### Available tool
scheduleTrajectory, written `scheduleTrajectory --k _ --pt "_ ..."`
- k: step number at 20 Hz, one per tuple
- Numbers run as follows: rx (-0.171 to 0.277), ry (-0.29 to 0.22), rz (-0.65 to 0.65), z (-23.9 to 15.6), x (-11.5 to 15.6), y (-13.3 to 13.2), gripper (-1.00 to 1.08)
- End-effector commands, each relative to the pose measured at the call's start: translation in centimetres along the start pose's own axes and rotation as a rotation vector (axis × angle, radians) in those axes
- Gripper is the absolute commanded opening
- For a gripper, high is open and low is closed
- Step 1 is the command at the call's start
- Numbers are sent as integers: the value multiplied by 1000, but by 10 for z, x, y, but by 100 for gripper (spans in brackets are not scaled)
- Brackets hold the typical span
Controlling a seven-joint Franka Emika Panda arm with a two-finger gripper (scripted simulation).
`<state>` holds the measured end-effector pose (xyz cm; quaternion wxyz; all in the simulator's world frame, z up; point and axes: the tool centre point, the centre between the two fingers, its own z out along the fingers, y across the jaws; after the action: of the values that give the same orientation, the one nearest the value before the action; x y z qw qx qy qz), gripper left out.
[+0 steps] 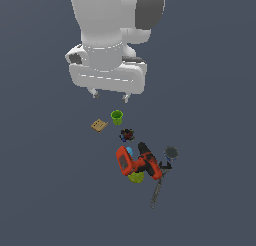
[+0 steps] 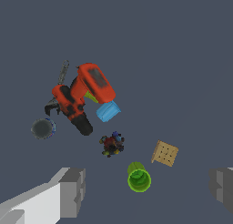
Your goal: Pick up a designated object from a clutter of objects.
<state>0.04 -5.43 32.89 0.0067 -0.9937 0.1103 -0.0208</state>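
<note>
The designated object (image 1: 127,135) (image 2: 112,144) is a tiny dark lump with red and blue bits, lying on the dark floor between the green cup (image 1: 116,117) (image 2: 139,177) and the red-and-black power drill (image 1: 137,161) (image 2: 82,93). My gripper (image 1: 109,96) (image 2: 148,189) hangs open well above the clutter, fingers wide apart and holding nothing. In the exterior view it sits just above the green cup. In the wrist view the lump lies a little off the line between the two fingers, and nothing covers it.
A tan flat square (image 1: 99,125) (image 2: 164,153) lies beside the green cup. A grey-blue cup (image 1: 171,153) (image 2: 43,128) stands past the drill. A light blue block (image 2: 108,112), a yellow-green round thing (image 1: 136,177) and a thin dark tool (image 1: 156,192) crowd the drill.
</note>
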Motion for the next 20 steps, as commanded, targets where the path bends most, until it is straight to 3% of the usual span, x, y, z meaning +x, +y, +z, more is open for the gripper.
scheduleTrajectory --k 1,20 --pt "0 -1 28 7 0 -1 100" --pt "-3 -16 433 96 -8 -19 100"
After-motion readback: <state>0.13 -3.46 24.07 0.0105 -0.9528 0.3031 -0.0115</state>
